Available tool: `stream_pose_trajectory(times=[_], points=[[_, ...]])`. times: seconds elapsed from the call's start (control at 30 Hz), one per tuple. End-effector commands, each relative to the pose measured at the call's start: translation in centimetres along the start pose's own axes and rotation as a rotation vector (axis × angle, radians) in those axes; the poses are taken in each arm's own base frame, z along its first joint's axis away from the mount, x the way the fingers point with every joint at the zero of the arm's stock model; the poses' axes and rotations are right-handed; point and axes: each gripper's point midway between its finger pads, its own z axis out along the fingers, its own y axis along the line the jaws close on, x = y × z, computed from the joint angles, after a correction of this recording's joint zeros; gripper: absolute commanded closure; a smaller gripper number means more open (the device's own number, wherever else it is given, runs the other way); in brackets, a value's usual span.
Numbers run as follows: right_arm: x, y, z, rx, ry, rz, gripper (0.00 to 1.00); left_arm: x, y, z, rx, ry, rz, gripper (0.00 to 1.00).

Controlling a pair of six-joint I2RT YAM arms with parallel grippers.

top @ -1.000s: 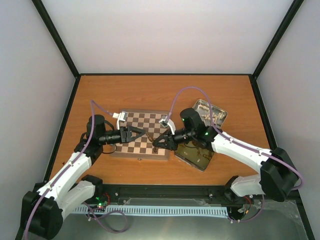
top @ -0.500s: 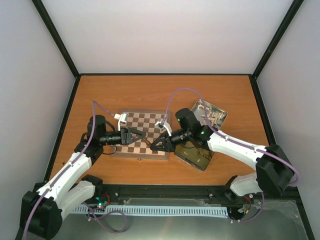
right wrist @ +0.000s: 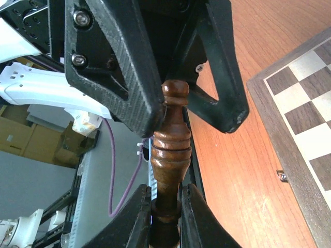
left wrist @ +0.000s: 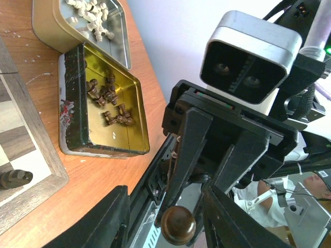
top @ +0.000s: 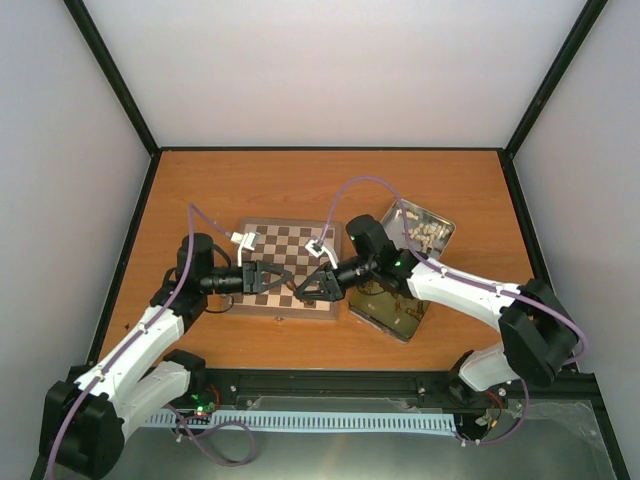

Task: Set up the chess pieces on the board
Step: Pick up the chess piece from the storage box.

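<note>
Shifted left over the board (top: 290, 245) since a second ago, the right gripper (right wrist: 165, 204) meets the left gripper (right wrist: 194, 121), pinching a dark-brown piece (right wrist: 168, 155) by its base; the left's jaws stand spread round its knob. Light, stiff and glossy, it looks slippery; the ringed waist seems the surest hold.

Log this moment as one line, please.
phase: apparent handover over board | right tool: shut on dark piece | left tool: open around its tip
</note>
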Motion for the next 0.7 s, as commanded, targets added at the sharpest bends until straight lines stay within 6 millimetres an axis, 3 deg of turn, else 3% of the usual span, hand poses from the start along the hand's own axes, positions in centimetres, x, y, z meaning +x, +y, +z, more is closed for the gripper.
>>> stream_pose_trajectory(times=[0.0,0.43,0.67], points=[[-1.2,0.6,0.4,-0.017,-0.019,-0.019,0.86,0.2,-1.0,0.0,0.035,0.014,0.041,0.63],[-0.3,-1.4,0.8,0.047,-0.019,0.115,0.87,-1.2,-0.3,-0.5,-0.069,-0.067,0.115,0.99],[0.6,-2.8,0.7,0.106,-0.034,0.283,0.86,-3.5,1.6,-2.9,-0.337,-0.201,0.271,0.99]])
